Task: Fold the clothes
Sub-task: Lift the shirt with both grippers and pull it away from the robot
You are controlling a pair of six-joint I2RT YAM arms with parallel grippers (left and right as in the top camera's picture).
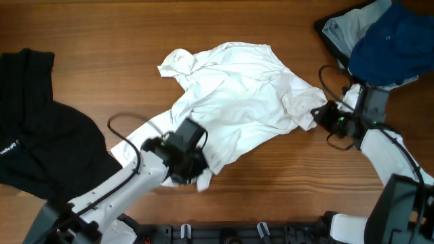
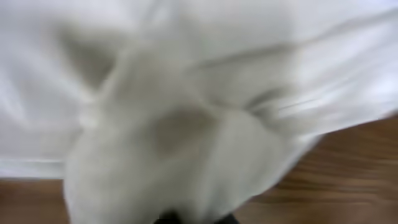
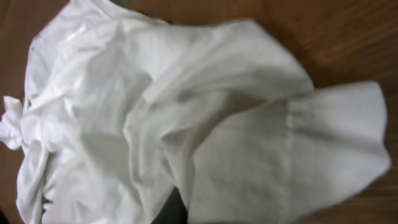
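Robot lab or test bench: plain wood-grain worktop (image 1: 271, 183), left arm (image 1: 115, 186) and right arm (image 1: 390, 152) with loose cables, black rail (image 1: 258, 234) on near edge, clothes (image 1: 237, 95) strewn across.

We find the crumpled white fabric T-shirt (image 1: 234, 95) mid-frame on the brown wooden table (image 1: 102, 27), the black fabric garment (image 1: 41, 129) at the left edge, and the heap of dark blue and pale grey garments (image 1: 390, 41) in the upper right corner.
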